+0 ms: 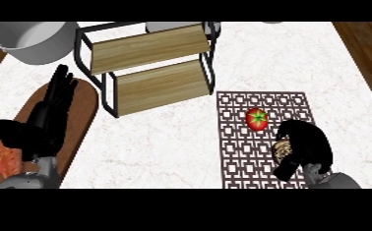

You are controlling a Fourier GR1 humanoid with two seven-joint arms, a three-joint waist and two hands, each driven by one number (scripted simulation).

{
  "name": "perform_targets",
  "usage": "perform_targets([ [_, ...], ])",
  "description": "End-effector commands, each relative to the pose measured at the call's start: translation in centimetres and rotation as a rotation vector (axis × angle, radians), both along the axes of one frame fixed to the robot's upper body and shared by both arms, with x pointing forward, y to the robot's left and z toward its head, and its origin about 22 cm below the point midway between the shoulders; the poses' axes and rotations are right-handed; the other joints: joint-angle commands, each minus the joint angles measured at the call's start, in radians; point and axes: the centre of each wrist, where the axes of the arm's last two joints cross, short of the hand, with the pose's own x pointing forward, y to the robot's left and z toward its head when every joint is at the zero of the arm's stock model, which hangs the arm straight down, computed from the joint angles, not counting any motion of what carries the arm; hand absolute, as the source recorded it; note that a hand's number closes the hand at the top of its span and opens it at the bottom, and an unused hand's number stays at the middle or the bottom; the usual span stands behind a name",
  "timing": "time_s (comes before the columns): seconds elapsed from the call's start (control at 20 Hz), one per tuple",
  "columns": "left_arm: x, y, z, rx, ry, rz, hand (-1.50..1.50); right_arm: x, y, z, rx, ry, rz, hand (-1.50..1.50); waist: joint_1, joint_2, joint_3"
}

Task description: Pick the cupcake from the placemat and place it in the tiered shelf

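On the placemat [240, 141], right hand [309, 144] curls round the cupcake [282, 149], tomato [256, 119] just beside.

Kitchen counter, prob. a home one. White marble-look worktop [167, 146] w/ a wood edge strip at far right. Grey metal pot [33, 41] at far left, a 2nd vessel partly hidden behind the shelf. Two-tier shelf [149, 68], wood boards in a black frame, far centre. Brown patterned placemat [247, 141] near right w/ a tomato [256, 119] on it. Dark wooden board [76, 122] at near left.
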Motion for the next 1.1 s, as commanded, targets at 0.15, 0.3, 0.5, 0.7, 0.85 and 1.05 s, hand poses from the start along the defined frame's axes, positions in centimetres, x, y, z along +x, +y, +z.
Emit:
perform_targets([
  [0.15,-0.3,0.5,0.0,0.002,0.004,-0.006,0.00,-2.3,10.3,0.9,0.026,-0.074,0.196,1.50,0.016,0.008,0.010],
  [0.3,0.8,-0.6,1.2,0.005,-0.005,-0.047,0.00,-5.1,17.9,2.7,0.087,-0.088,0.409,1.50,0.043,0.009,0.009],
  [0.5,1.5,-1.6,0.7,0.002,0.005,-0.044,0.00,-8.4,22.4,3.7,0.174,-0.084,0.499,1.50,0.041,0.013,0.011],
  [0.7,1.6,-1.2,0.8,-0.001,0.002,-0.036,0.00,-10.0,23.8,7.3,0.274,-0.154,0.503,1.50,0.038,0.007,0.010],
  [0.85,1.2,-0.7,0.1,-0.012,0.016,-0.022,0.00,-10.4,23.5,8.9,0.457,-0.266,0.443,1.50,0.029,0.005,0.010],
  [1.05,0.9,-0.2,0.0,0.003,0.040,-0.018,0.00,-10.1,22.8,12.6,0.550,-0.416,0.361,1.50,0.024,-0.005,0.009],
])
